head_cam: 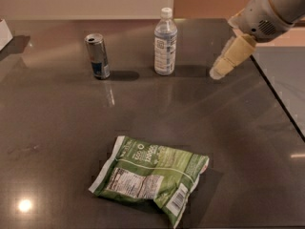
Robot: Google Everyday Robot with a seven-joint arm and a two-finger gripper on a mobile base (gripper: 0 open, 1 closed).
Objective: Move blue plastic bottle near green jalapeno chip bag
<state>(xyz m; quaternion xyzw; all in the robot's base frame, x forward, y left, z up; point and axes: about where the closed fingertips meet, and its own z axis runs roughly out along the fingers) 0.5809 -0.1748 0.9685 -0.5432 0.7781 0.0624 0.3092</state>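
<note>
The blue plastic bottle (165,44) stands upright toward the far side of the dark table (57,128), white cap on, its label print too small to read. To its left, apart from it, stands a silver-and-blue can (97,56), also upright, with its top opening facing the camera. The green jalapeno chip bag (150,178) lies flat and crinkled near the front of the table, well apart from the bottle, with its nutrition panel and barcode turned up; its lowest corner reaches almost to the bottom edge of the view. The gripper (220,69) hangs to the right of the bottle, near it but not touching, angled down and to the left, with its tip well above the tabletop. It shows only as a single tan, tapered shape, so whether it is released or clenched cannot be told; it appears to hold nothing. The arm (267,11) behind it is cut off by the top right corner. At the left edge a white object (4,32) is mostly out of view and cannot be identified. A bright glare spot (24,205) sits on the table at lower left.
</note>
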